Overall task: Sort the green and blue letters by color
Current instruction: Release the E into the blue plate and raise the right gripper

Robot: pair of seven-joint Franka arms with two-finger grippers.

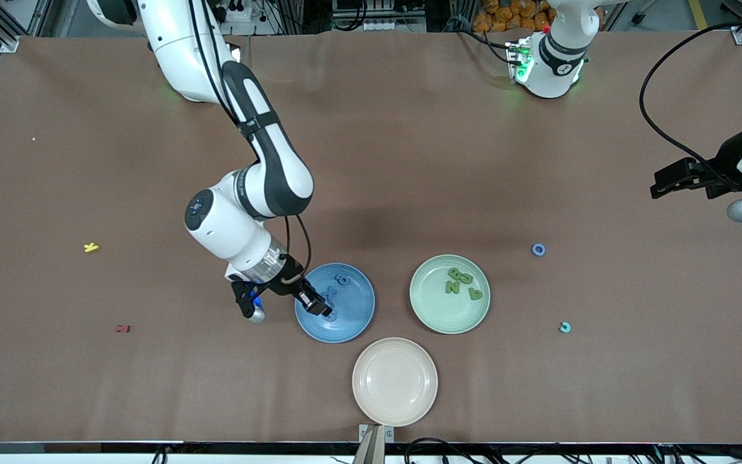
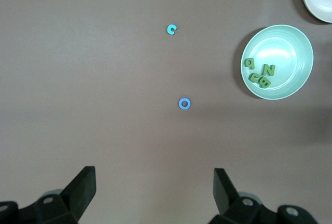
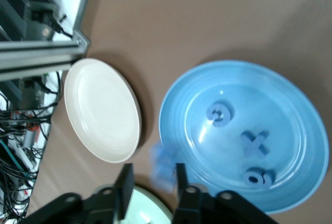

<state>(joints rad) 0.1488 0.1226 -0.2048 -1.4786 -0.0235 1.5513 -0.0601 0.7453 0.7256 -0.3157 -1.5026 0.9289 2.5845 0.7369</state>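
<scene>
My right gripper [image 1: 319, 308] hangs over the blue plate [image 1: 345, 332], above its rim on the right arm's side. Its fingers [image 3: 180, 175] stand slightly apart, and a blurred blue letter [image 3: 165, 164] sits loose between them, close against one finger. Three blue letters [image 3: 254, 143] lie in the blue plate [image 3: 290, 94]. Several green letters [image 1: 460, 282] lie in the green plate [image 1: 435, 316]. A blue ring letter [image 1: 538, 249] and a light blue C [image 1: 565, 327] lie on the table toward the left arm's end. My left gripper [image 2: 154, 182] waits open over bare table there.
A cream plate [image 1: 395, 380] stands nearest the front camera, between the blue and green plates. A yellow letter [image 1: 91, 247] and a dark red letter [image 1: 123, 328] lie toward the right arm's end. An aluminium frame [image 3: 41, 53] runs along the table edge beside the cream plate.
</scene>
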